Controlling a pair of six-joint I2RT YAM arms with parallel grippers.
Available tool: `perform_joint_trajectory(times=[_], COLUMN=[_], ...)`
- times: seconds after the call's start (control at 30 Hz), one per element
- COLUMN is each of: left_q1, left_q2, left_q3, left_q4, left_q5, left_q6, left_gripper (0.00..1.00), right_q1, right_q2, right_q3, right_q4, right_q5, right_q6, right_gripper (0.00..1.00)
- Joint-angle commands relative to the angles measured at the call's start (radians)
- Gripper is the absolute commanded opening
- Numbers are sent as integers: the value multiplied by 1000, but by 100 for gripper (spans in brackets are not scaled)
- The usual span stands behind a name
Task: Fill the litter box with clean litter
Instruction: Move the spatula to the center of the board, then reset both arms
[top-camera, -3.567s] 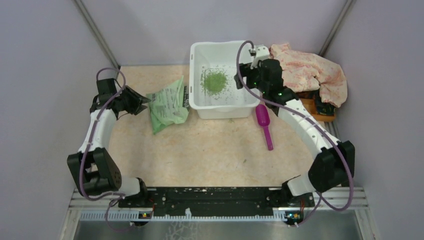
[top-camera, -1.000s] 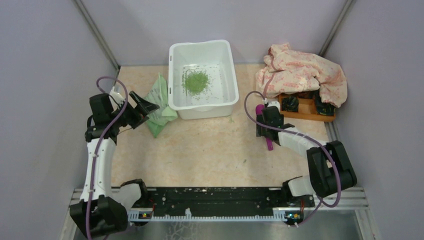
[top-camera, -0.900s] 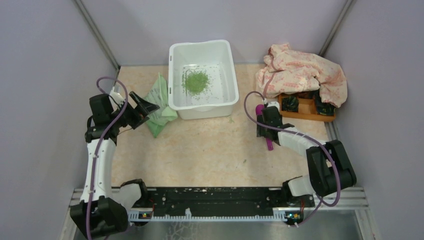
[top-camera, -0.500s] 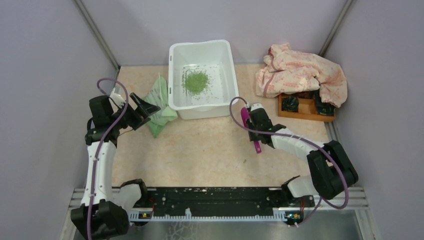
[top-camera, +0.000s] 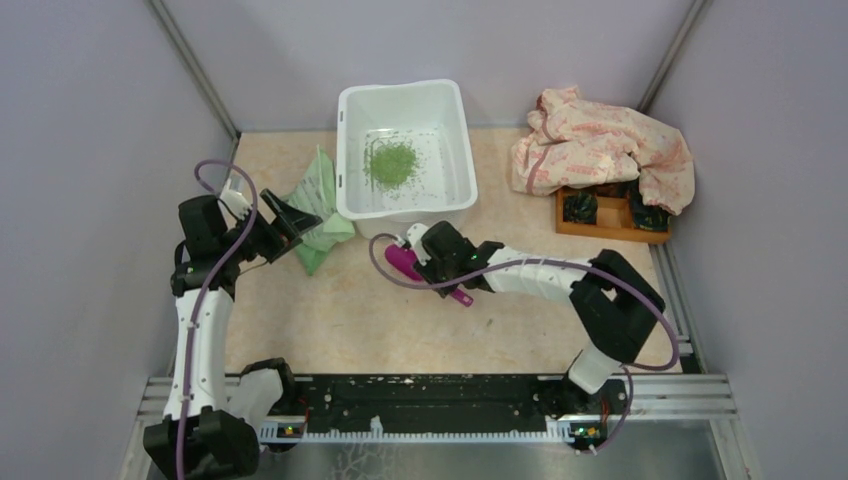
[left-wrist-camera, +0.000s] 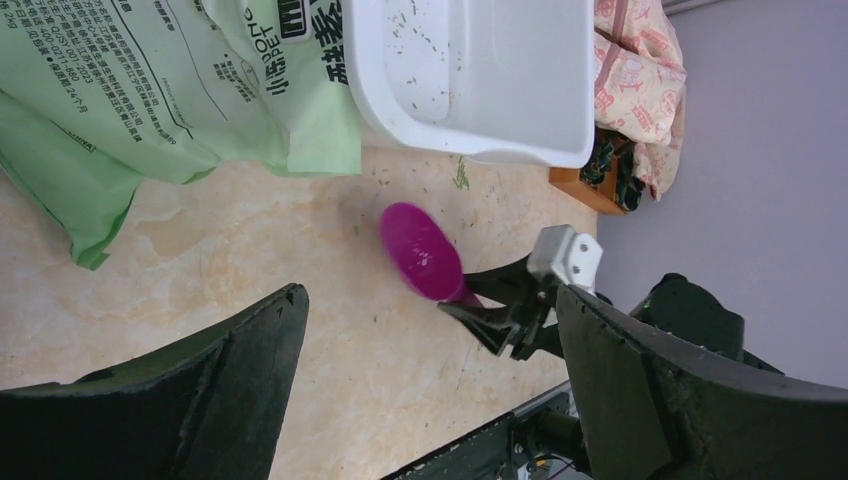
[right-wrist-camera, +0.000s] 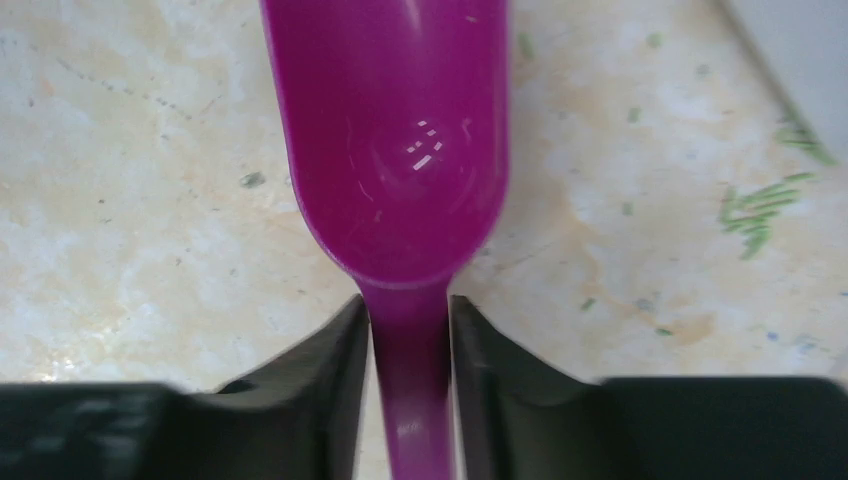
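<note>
The white litter box (top-camera: 346, 150) stands at the back centre, with a small pile of clean litter (top-camera: 392, 162) on its floor. My right gripper (top-camera: 432, 262) is just in front of its near wall, opening around the handle of a magenta scoop (top-camera: 404, 265). In the right wrist view the fingers flank the handle, my right gripper (right-wrist-camera: 408, 320) behind the empty scoop bowl (right-wrist-camera: 390, 150). My left gripper (top-camera: 290, 225) is open and holds nothing, beside the green litter bag (top-camera: 322, 212). The left wrist view shows the bag (left-wrist-camera: 150, 90), the litter box (left-wrist-camera: 500, 70) and the scoop (left-wrist-camera: 420, 252).
A pink floral cloth (top-camera: 600, 150) drapes over a wooden tray (top-camera: 610, 215) at the back right. Stray green granules (right-wrist-camera: 760, 210) lie on the table by the litter box corner (right-wrist-camera: 810, 50). Purple walls close in on both sides.
My right gripper took hold of the scoop on the right and carried it left to the front of the litter box. Earlier still, the box slid left. The left arm rose and its gripper opened.
</note>
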Motion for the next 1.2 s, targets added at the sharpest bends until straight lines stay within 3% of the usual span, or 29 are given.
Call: perform_joint_trajectory(times=[0.0,0.17,0.23,0.27,0.57,0.73,0.93,1.17], left_q1=[-5,-5,-5,-5,-9,-38,-51,-50], left_q2=[-22,-36,-53,-64,-210,-324,-433,-470], left_q3=[-19,-50,-58,-58,-15,25,21,-35], left_q4=[33,52,58,58,-106,-286,-298,-253], left_q5=[15,-4,1,6,25,-19,-119,-139], left_q6=[31,29,24,21,76,99,51,-7], left_gripper=[99,99,99,99,99,99,99,99], right_q1=[40,41,40,41,40,41,40,41], right_q2=[69,29,-30,-66,-615,-917,-1062,-1122], right_q3=[54,43,24,16,-223,-266,-204,-196], right_q4=[25,65,73,71,62,-78,-252,-291], right_q5=[10,67,64,94,238,259,361,413], right_q6=[-93,-49,-30,0,374,428,439,460], right_gripper=[42,59,95,98,98,98,98,98])
